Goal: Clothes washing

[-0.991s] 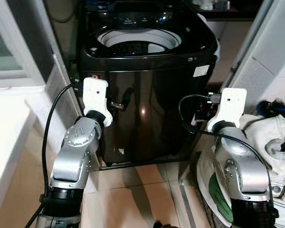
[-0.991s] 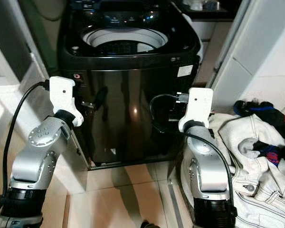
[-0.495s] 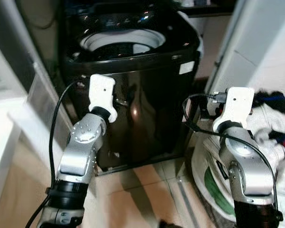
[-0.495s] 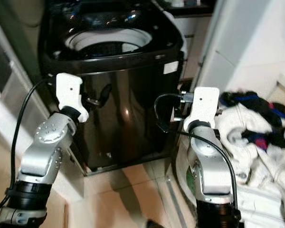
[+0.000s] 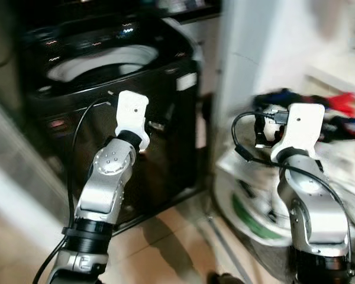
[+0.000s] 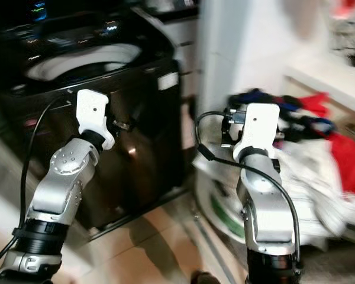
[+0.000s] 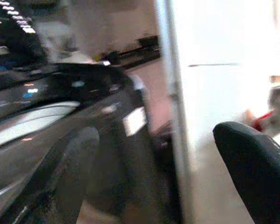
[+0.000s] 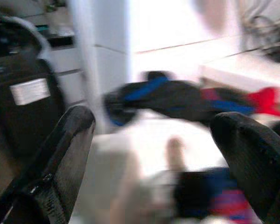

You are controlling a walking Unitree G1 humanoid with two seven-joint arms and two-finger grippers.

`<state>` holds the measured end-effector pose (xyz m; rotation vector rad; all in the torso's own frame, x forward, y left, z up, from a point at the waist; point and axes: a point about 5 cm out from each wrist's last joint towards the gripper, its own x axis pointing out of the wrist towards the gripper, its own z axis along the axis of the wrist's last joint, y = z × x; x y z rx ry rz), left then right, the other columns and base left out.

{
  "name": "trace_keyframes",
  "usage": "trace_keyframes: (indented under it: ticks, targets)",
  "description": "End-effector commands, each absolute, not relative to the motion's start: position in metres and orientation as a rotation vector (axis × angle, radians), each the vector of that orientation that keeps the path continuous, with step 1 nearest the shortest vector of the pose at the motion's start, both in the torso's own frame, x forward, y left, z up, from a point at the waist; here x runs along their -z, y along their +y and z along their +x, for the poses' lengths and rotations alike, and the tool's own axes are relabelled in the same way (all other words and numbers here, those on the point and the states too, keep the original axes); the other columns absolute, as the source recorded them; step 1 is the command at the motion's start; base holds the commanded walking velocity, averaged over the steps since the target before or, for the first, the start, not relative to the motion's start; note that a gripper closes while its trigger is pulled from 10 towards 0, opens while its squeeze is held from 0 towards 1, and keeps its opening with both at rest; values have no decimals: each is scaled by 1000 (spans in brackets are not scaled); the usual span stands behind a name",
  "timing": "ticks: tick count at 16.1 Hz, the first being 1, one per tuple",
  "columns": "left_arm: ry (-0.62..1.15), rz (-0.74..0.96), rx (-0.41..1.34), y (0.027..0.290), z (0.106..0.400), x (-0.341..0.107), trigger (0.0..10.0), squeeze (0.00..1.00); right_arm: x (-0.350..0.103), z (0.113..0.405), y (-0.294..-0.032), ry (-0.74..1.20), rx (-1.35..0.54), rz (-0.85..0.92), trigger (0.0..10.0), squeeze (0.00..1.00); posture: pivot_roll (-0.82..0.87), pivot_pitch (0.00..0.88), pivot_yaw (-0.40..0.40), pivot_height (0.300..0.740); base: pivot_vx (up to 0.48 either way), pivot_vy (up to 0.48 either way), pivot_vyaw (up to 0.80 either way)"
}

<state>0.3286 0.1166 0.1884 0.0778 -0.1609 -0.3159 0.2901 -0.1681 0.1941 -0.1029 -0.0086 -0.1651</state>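
Note:
A black top-loading washing machine [image 5: 106,77] stands at the left with its lid up and the white drum rim [image 5: 100,62] showing. A blurred pile of clothes [image 6: 319,171], white, dark blue and red, lies at the right in a white basket [image 5: 248,201]. My left gripper [image 7: 154,133] is held up before the washer's front, open, with nothing between its fingers. My right gripper [image 8: 151,119] points at the clothes pile [image 8: 177,100], open and holding nothing, still short of the pile. In the eye views the white wrist mounts partly hide both sets of fingers.
A white wall panel [image 5: 260,53] rises between the washer and the pile. A white ledge [image 5: 337,68] runs behind the clothes. Tiled floor [image 5: 177,236] lies in front of the washer. The whole picture is blurred by motion.
The camera has swung to the right: the washer slid to the left of the picture and the clothes pile came into fuller view. Both arms keep the same raised pose.

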Motion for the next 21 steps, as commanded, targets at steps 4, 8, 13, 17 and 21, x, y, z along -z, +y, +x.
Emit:
trace_keyframes:
  ticks: [4,8,13,17,21]
  targets:
    - [-196,129,285,123,329,-199,10000,0,-215,293,-156,-106,157,-118,10000,0,-148,0,56,740,0,0,-781]
    - [-192,150,278,123,330,-199,10000,0,-207,292,-156,-79,135,-118,10000,0,-126,0,28,740,0,92,-784]
    - [-177,157,286,123,330,-195,10000,0,-192,288,-148,-18,32,-34,10000,0,-122,0,43,740,0,439,-736]
    - [-164,146,291,120,326,-190,10000,0,-185,287,-147,25,-4,-46,10000,0,-116,0,35,740,0,443,0]
    - [-154,164,284,118,321,-187,10000,0,-184,290,-147,27,-19,-70,10000,0,-96,0,10,740,0,-53,0]
